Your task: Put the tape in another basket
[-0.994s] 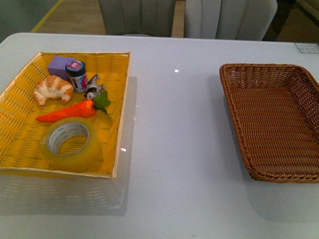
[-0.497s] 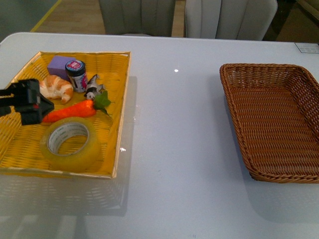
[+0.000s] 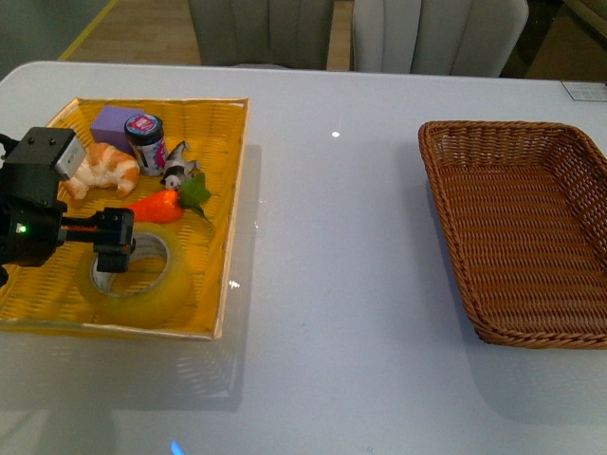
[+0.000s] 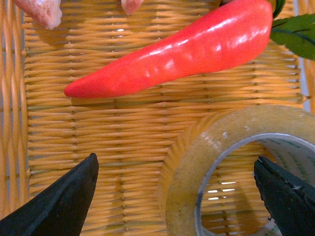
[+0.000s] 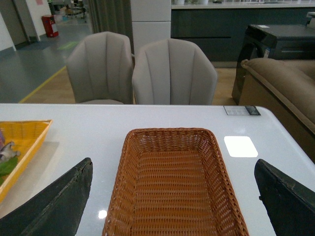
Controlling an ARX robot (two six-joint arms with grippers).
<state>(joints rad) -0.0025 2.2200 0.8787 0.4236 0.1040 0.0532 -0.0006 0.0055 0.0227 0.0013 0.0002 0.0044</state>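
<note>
The yellowish tape roll (image 3: 142, 275) lies flat in the near part of the bright yellow basket (image 3: 228, 227) at the left. My left gripper (image 3: 114, 242) hangs open just over the roll's left part. In the left wrist view the tape (image 4: 197, 147) sits between the two black fingertips (image 4: 64, 196), one finger over its hollow core. The dark brown wicker basket (image 3: 517, 223) stands empty at the right, also seen in the right wrist view (image 5: 172, 187). My right gripper (image 5: 172, 206) is open and empty, back from that basket; it does not show in the front view.
The yellow basket also holds an orange carrot (image 3: 156, 206), a croissant (image 3: 100, 169), a purple block (image 3: 116, 123), a small dark jar (image 3: 145, 144) and a small figure (image 3: 177, 171). Two grey chairs (image 5: 142, 69) stand behind the white table (image 3: 332, 284).
My left arm has come in from the left edge, moving right and toward the near side, and now hangs over the tape. The tape and other items have not moved.
</note>
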